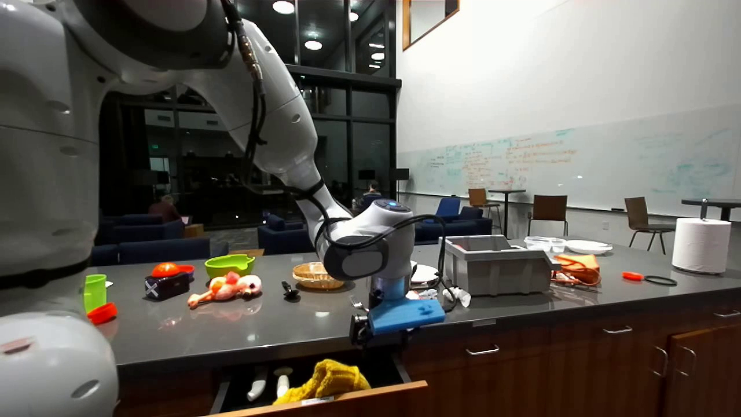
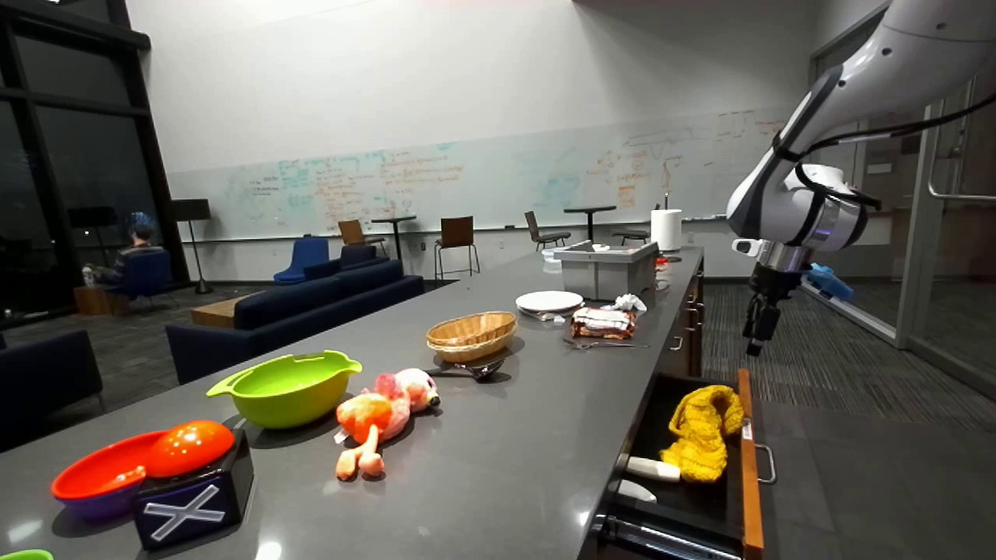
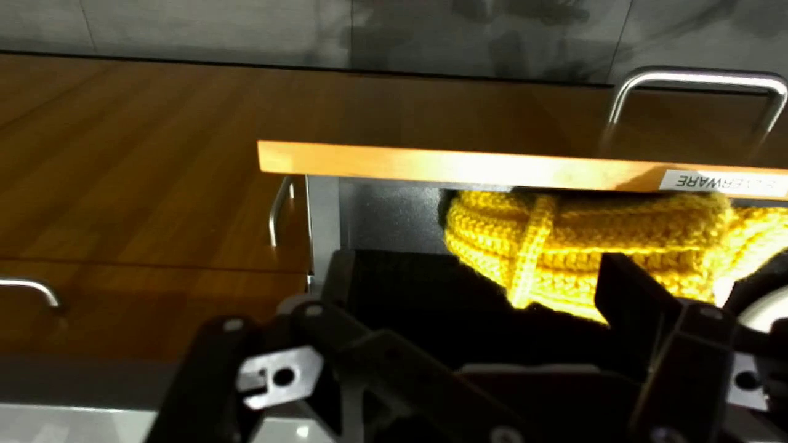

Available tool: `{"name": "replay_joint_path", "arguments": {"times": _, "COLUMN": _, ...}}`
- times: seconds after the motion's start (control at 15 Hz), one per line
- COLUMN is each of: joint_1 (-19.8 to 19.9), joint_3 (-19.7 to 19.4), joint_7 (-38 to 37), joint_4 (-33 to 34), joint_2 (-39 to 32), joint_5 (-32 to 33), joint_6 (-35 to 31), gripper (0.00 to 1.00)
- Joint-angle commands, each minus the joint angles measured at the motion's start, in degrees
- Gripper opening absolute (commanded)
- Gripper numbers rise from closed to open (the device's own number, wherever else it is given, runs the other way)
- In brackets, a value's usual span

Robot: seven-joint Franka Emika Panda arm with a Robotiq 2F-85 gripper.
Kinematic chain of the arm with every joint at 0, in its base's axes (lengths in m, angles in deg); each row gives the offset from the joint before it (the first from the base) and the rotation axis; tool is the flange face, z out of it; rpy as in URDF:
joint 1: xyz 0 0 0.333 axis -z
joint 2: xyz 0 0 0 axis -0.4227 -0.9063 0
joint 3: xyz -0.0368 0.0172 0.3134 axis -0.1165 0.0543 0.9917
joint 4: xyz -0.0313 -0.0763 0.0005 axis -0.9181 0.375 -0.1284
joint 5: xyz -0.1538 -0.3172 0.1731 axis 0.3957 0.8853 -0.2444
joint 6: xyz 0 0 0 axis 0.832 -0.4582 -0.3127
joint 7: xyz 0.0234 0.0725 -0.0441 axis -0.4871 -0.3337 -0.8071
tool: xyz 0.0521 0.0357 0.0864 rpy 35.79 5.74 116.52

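My gripper (image 3: 480, 277) is open and empty. It hangs above an open drawer (image 3: 431, 161), fingers pointing down; it also shows in both exterior views (image 1: 360, 331) (image 2: 759, 327). A yellow knitted item (image 3: 554, 246) lies bunched in the drawer against its wooden front, and shows in both exterior views (image 1: 327, 379) (image 2: 700, 435). In the wrist view the right finger overlaps the knitted item's image, but the item stands apart below in an exterior view. White-handled items (image 2: 652, 469) lie beside it in the drawer. A label marks the drawer front (image 2: 748, 482).
The dark countertop (image 1: 231, 330) edge runs beside the gripper. On it stand a grey bin (image 1: 498, 272), wicker basket (image 2: 471, 334), white plate (image 2: 549, 302), wrapped packet (image 2: 603, 323), fork (image 2: 607, 344), pink plush (image 2: 393, 408), green bowl (image 2: 292, 393) and black box (image 2: 194, 498). Drawer handle (image 2: 766, 464) sticks out.
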Motion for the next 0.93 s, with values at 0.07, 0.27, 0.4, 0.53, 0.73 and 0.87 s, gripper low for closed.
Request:
{"name": "replay_joint_path", "arguments": {"times": 0.07, "joint_1": 1.01, "joint_3": -1.17, "joint_7": -7.29, "joint_4": -0.82, "joint_2": -0.39, "joint_5": 5.08, "joint_6": -0.29, "gripper": 1.00}}
{"name": "replay_joint_path", "arguments": {"times": 0.27, "joint_1": 1.18, "joint_3": -1.78, "joint_7": -12.44, "joint_4": -0.96, "joint_2": -0.60, "joint_5": 10.16, "joint_6": -0.05, "gripper": 0.69}}
{"name": "replay_joint_path", "arguments": {"times": 0.4, "joint_1": 1.15, "joint_3": -2.03, "joint_7": -15.65, "joint_4": -1.17, "joint_2": -0.27, "joint_5": 13.44, "joint_6": 0.26, "gripper": 0.53}}
{"name": "replay_joint_path", "arguments": {"times": 0.53, "joint_1": 1.07, "joint_3": -1.89, "joint_7": -17.62, "joint_4": -1.12, "joint_2": -0.29, "joint_5": 15.67, "joint_6": 0.64, "gripper": 0.36}}
{"name": "replay_joint_path", "arguments": {"times": 0.73, "joint_1": 0.90, "joint_3": -1.69, "joint_7": -19.68, "joint_4": -0.89, "joint_2": -0.42, "joint_5": 18.46, "joint_6": 1.67, "gripper": 0.14}}
{"name": "replay_joint_path", "arguments": {"times": 0.87, "joint_1": 0.80, "joint_3": -1.62, "joint_7": -20.81, "joint_4": -0.57, "joint_2": -0.74, "joint_5": 20.18, "joint_6": 2.84, "gripper": 0.01}}
